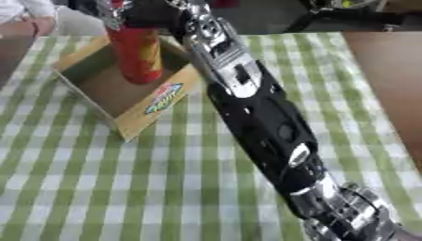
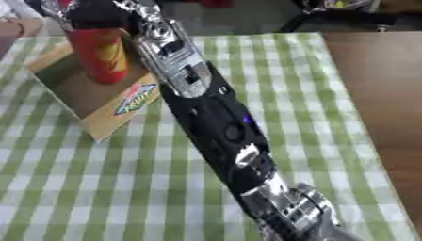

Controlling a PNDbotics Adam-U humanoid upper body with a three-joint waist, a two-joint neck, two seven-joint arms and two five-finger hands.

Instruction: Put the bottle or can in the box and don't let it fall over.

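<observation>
Left eye view is showing your right arm [image 1: 255,117] running from the lower right corner up across the green checked tablecloth [image 1: 91,188] to the top of the frame, where your right hand [image 1: 136,12] is gripping the side of the red can [image 1: 138,54]. You are holding that can from the side, with the hand's dark fingers curling round it, though the hand is cut by the top edge and partly blurred, so exactly how the fingers are wrapping is hard to read. The can is standing upright inside the open cardboard box [image 1: 157,101], its base resting on or just above the box floor; you cannot tell which from these views. The can is red with a yellow patch on its side. The box is lying open-topped under your hand and spreading out on the wrist side of it, with a colourful label on the wall nearest your forearm. That wall is sitting just beside your forearm. To the outer side of your arm, away from the box, bare brown tabletop [image 1: 392,80] is showing past the cloth's edge. Your left hand is not showing in either view.
</observation>
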